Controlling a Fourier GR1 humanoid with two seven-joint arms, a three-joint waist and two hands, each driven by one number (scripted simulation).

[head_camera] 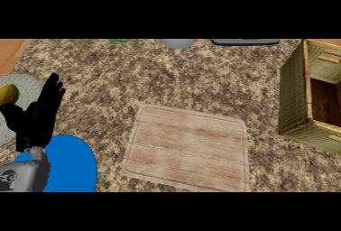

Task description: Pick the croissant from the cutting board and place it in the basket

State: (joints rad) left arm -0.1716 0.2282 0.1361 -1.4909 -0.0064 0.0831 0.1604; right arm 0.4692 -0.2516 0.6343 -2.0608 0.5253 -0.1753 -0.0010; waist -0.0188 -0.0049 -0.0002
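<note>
Since the head view is all there is to go by, here is what I can make out from it: the cutting board (186,146) lies in the middle of the speckled counter (133,76) with nothing on it, and the croissant shows nowhere, neither on the board nor on the counter round it. The basket (293,99) stands at the right edge, well apart from the board. Only part of its dark inside is in sight, so I can't tell whether the croissant lies in there. The left hand (36,117) rests at the left edge, open, fingers straight and pointing up, holding nothing. Its forearm crosses a blue plate (73,162), beside a pale round mat (23,85) with something yellow (6,94) on it. The right hand isn't in sight, so I can't say whether it carries the croissant. That is the worry, to my mind: if the croissant is being carried out of sight, it could be let go short of the basket's near wall, or catch the rim and land on the counter.
</note>
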